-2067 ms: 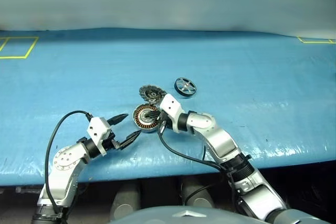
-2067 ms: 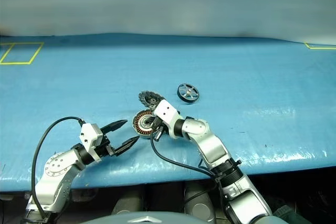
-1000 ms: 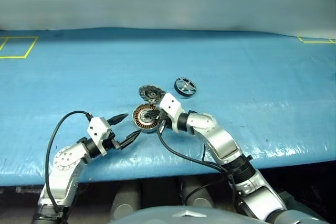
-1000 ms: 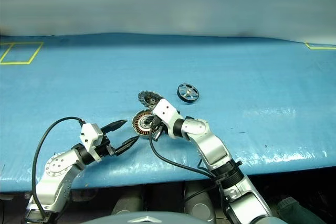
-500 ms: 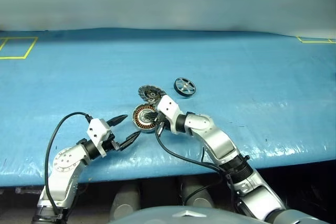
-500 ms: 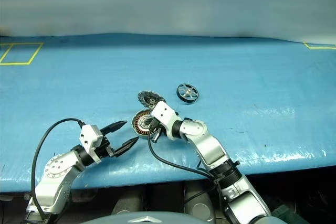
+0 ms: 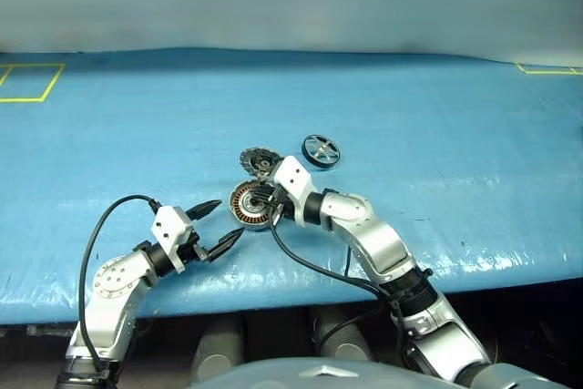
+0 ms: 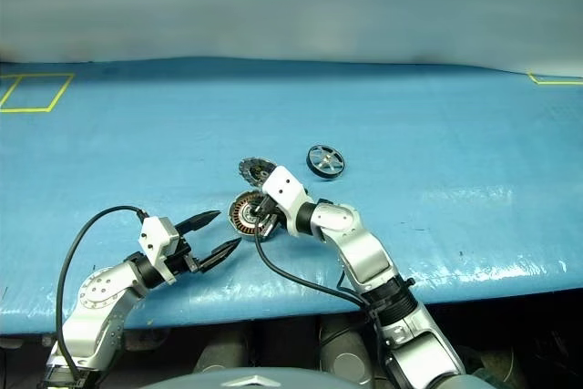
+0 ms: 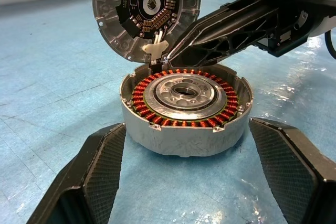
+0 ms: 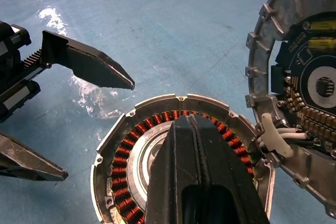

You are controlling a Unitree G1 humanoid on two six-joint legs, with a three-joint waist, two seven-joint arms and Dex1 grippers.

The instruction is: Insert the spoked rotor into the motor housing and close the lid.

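Note:
The motor housing (image 9: 184, 103), a shallow metal disc with copper-red windings around a silver hub, lies on the blue table. The lid (image 9: 147, 9) stands tilted up at the housing's far edge, its circuit-board face turned to the housing and white wires joining the two. My right gripper (image 10: 184, 120) is shut, its joined tips over the housing's (image 7: 246, 204) hub; contact cannot be told. My left gripper (image 7: 229, 217) is open just in front of the housing, one finger to each side, not touching it. The spoked rotor (image 7: 321, 149), black-rimmed with silver spokes, lies apart behind and to the right.
The blue table cover (image 7: 455, 134) stretches wide around the parts. Yellow tape marks (image 7: 27, 81) sit at the far left and far right corners. The table's front edge (image 7: 273, 293) runs close behind both wrists.

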